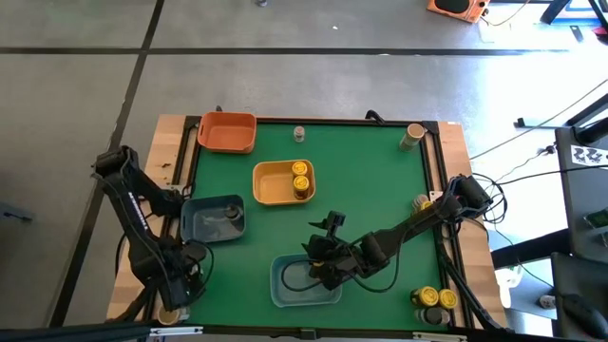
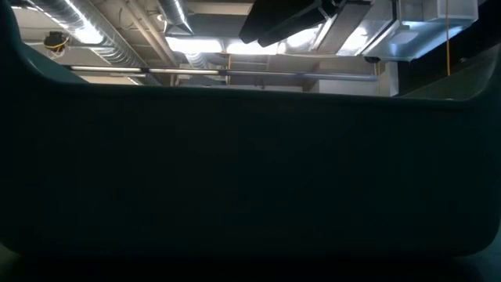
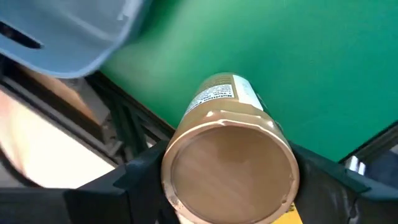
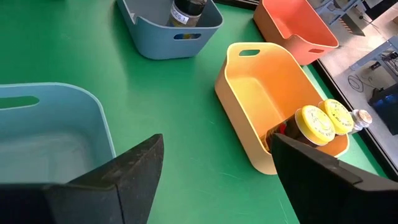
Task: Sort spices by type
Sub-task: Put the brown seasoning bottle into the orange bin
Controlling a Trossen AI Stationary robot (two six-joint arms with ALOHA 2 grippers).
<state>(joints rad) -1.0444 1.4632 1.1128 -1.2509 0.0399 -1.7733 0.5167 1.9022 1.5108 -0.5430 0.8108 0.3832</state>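
At the counter's (image 1: pixel 361 180) near-left corner, the left gripper (image 3: pixel 217 186) is clamped on a tan-lidded spice jar (image 3: pixel 229 155) — just beside the darker blue tray (image 1: pixel 213 219). The right gripper (image 4: pixel 214 168) hangs with fingers apart at the light blue tray (image 4: pixel 56 124) — yellow-lidded jars (image 4: pixel 323 121) sit in the yellow tray (image 4: pixel 249 99).

Two jars (image 1: pixel 300 178) in middle tray (image 1: pixel 271 185) (one end).
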